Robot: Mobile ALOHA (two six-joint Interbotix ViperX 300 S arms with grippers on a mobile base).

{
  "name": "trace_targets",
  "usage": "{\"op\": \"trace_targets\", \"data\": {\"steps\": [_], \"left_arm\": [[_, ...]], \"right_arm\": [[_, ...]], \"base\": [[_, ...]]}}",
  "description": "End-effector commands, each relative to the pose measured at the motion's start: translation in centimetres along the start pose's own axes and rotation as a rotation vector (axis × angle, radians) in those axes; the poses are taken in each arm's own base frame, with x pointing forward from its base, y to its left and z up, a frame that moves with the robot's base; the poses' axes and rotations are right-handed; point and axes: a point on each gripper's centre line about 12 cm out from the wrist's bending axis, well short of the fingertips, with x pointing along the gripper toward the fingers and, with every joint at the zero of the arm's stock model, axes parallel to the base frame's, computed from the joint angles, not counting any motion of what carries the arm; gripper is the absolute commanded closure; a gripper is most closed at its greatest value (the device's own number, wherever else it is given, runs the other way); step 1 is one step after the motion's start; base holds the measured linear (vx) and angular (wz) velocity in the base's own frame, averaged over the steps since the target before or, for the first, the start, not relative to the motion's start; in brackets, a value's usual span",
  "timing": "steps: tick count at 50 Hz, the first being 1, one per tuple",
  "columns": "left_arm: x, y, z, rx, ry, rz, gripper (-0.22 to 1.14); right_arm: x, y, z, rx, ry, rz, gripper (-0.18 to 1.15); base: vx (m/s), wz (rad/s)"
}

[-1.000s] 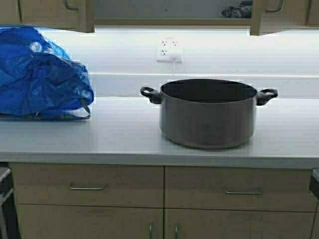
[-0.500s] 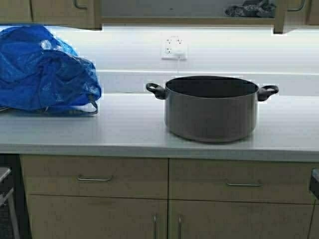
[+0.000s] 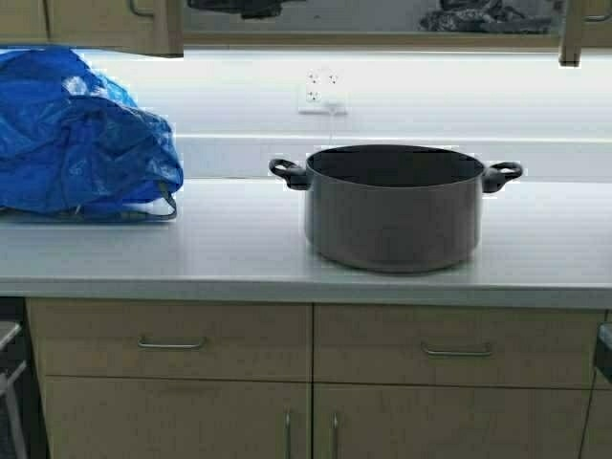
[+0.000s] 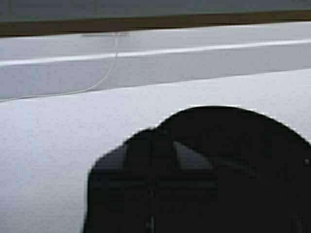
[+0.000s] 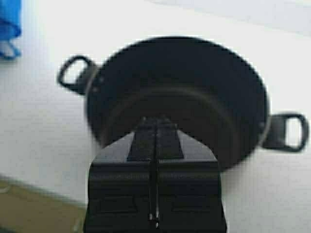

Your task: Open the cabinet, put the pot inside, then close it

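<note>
At the left of the high view I have a crumpled blue bag (image 3: pixel 81 139) lying on the white worktop (image 3: pixel 229 249), its strap loop trailing towards the centre. Above it, along the top edge, I see the bottom of the cabinet (image 3: pixel 115 29), doors swung out at both top corners and dark items on its shelf. A wall socket (image 3: pixel 322 93) sits at upper centre on the backsplash. Just right of centre stands the pot (image 3: pixel 392 206), upright on the worktop, dark inside, its two black loop handles pointing left and right. Below run beige drawers (image 3: pixel 172 339) with horizontal handles.

Part of an arm shows at the top edge of the high view. In the left wrist view my left end effector (image 4: pixel 204 170) is only a dark mass against the dark pot, and I cannot tell how its fingers stand. In the right wrist view my right end effector (image 5: pixel 155 145) hangs above the pot's open mouth, fingers pressed together, holding nothing.
</note>
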Motion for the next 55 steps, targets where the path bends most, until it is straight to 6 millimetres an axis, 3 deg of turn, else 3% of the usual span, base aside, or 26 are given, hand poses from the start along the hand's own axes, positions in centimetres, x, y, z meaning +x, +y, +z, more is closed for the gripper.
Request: {"op": "trace_targets", "data": {"steps": [1, 9, 18, 23, 31, 34, 38, 46, 55], "left_arm": [[-2.4, 2.0, 2.1, -0.002, -0.05, 0.039, 0.89], [-4.6, 2.7, 3.0, 0.0, -0.07, 0.052, 0.89], [-6.9, -1.1, 2.7, 0.009, -0.073, -0.031, 0.82], [-8.6, -3.1, 1.8, 0.02, -0.087, -0.071, 0.64], [-12.3, -5.1, -0.7, -0.01, -0.15, -0.113, 0.19], [-13.6, -5.8, -1.8, -0.048, -0.164, -0.133, 0.06], [-15.1, -6.2, -3.7, -0.126, -0.165, -0.155, -0.06], [-17.2, -5.4, -8.4, -0.32, -0.127, -0.169, -0.06], [-18.4, -4.5, -13.5, -0.541, -0.118, -0.221, -0.06]], "right_arm": [[-2.0, -2.2, 1.0, 0.018, -0.049, -0.058, 0.91], [-3.5, -2.7, 0.9, 0.041, -0.069, -0.076, 0.91], [-4.8, 0.8, 1.2, 0.064, -0.09, 0.023, 0.83], [-5.4, 2.1, 0.4, 0.101, -0.078, 0.058, 0.59], [-7.4, 3.8, -0.8, 0.28, -0.086, 0.112, 0.1], [-8.5, 5.1, -1.7, 0.338, -0.107, 0.146, 0.01], [-9.9, 6.4, -3.2, 0.416, -0.161, 0.179, 0.01], [-11.6, 8.7, -8.0, 0.582, -0.229, 0.241, 0.01], [-11.6, 10.3, -13.5, 0.705, -0.223, 0.27, 0.01]], "base": [[0.02, -0.01], [0.01, 0.0], [0.0, 0.0], [0.0, 0.0], [0.0, 0.0], [0.0, 0.0], [0.0, 0.0], [0.0, 0.0], [0.0, 0.0]]}}
